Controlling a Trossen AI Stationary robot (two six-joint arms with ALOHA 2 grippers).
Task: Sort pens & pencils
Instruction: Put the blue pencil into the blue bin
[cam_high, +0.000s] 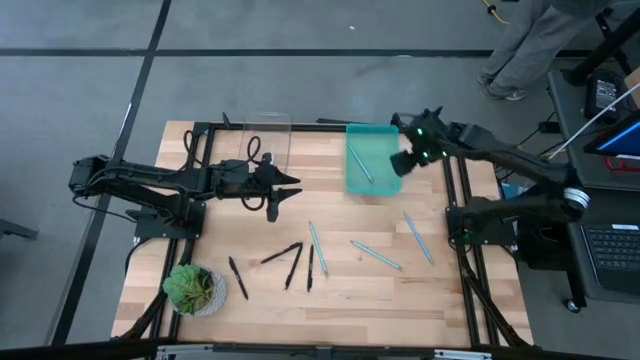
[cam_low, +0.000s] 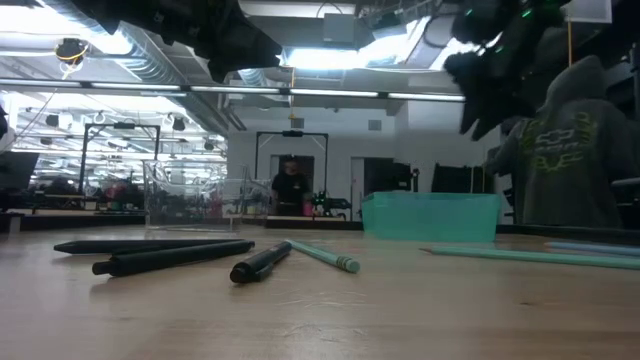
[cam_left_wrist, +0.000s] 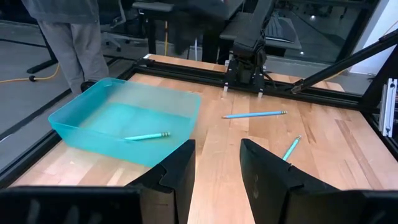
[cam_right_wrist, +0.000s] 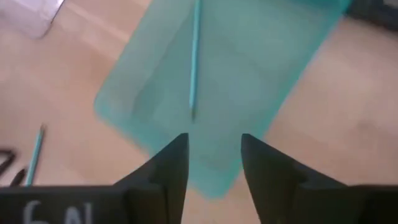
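A teal bin (cam_high: 372, 128) stands at the table's far right, and one light blue stick (cam_right_wrist: 194, 56) lies flat on its floor. My right gripper (cam_right_wrist: 214, 140) hangs open above the bin's right edge (cam_high: 398, 165) with nothing between its fingers. Three more light blue sticks (cam_high: 318, 248) (cam_high: 375, 255) (cam_high: 418, 238) lie flat on the table nearer the front. Several black sticks (cam_high: 293, 266) lie left of them. My left gripper (cam_high: 285, 192) hovers open over the table's left middle, beside a clear container (cam_high: 265, 135).
A small potted plant (cam_high: 195, 290) stands at the near left corner. Black frame rails (cam_high: 457, 215) run along the table's sides. A person (cam_high: 520, 45) stands beyond the far right corner. Bare wood lies between the bin and the sticks.
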